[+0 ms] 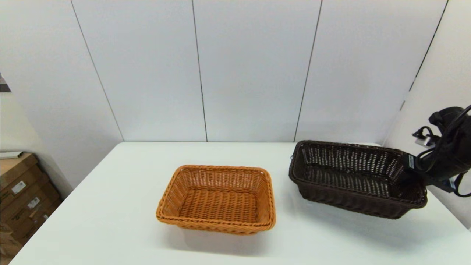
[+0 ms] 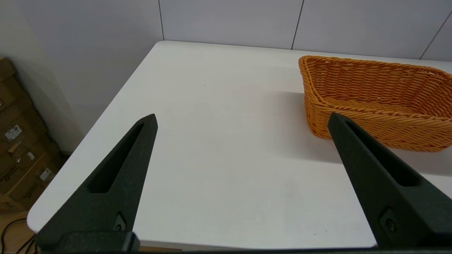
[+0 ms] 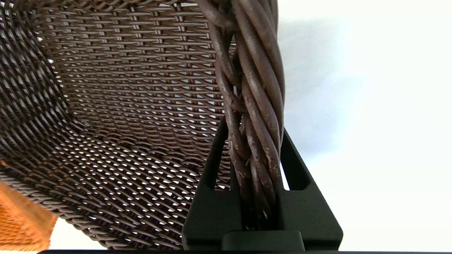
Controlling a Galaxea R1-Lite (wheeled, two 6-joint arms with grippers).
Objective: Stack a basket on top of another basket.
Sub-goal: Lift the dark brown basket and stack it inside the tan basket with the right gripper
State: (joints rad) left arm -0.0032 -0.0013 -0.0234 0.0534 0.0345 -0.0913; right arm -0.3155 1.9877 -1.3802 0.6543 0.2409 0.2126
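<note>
The dark brown basket hangs tilted above the table at the right, its right end raised. My right gripper is shut on the braided rim of that end, one finger inside the wall and one outside. The orange-tan basket rests flat on the table's middle, left of the dark one and apart from it; it also shows as the orange-tan basket in the left wrist view. My left gripper hovers open over bare table to the left of the tan basket, holding nothing.
The white table ends at a grey panelled wall behind. Cardboard boxes stand on the floor past the table's left edge. Bare tabletop lies between and in front of the baskets.
</note>
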